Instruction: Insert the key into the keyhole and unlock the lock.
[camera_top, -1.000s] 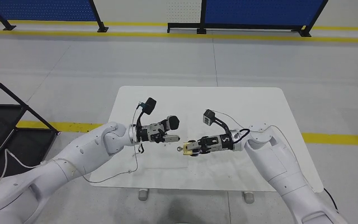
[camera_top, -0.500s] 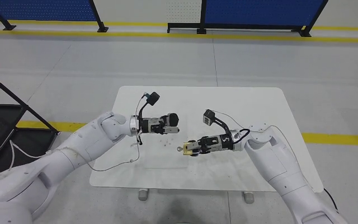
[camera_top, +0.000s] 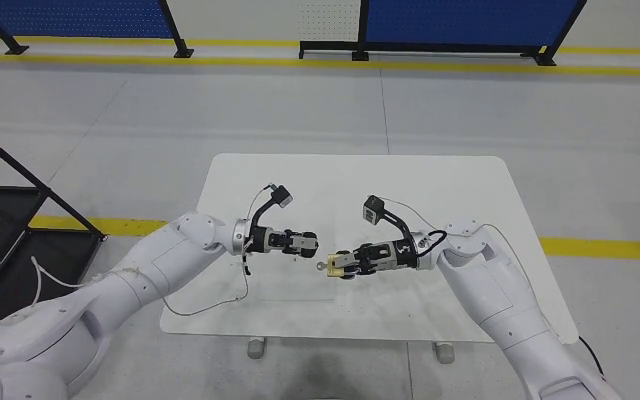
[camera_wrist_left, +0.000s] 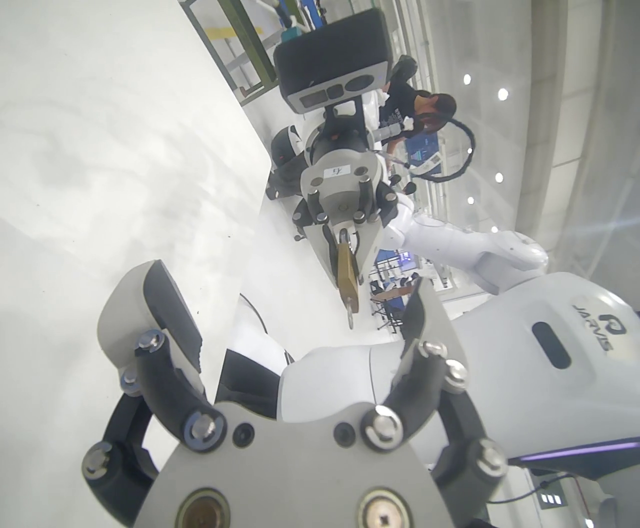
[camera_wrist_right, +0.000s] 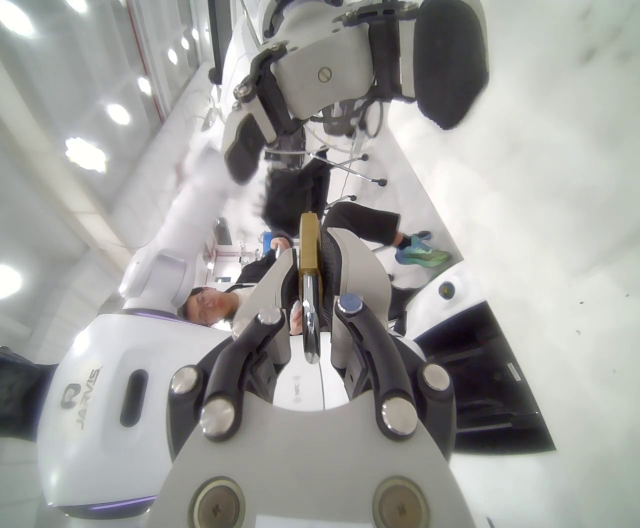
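Note:
A brass padlock (camera_top: 337, 265) is held above the white table (camera_top: 450, 190), with my right gripper (camera_top: 343, 264) shut on it. A small silver key (camera_top: 322, 266) sticks out of the lock's end, pointing towards the left arm. My left gripper (camera_top: 311, 241) stands open just beyond the key, a little farther back, holding nothing. In the left wrist view the padlock (camera_wrist_left: 345, 272) and key (camera_wrist_left: 352, 314) lie ahead of the open left gripper (camera_wrist_left: 290, 295). In the right wrist view the right gripper (camera_wrist_right: 312, 252) clamps the padlock (camera_wrist_right: 309, 240) beside its steel shackle (camera_wrist_right: 310, 325).
Both grippers hover over the table's middle near its front half. A thin cable (camera_top: 215, 300) hangs from the left arm over the table's front left. Bare tabletop lies to the back and right.
The left gripper has turned and come down closer to the key, its wrist camera swinging over. The right arm has kept still with the padlock.

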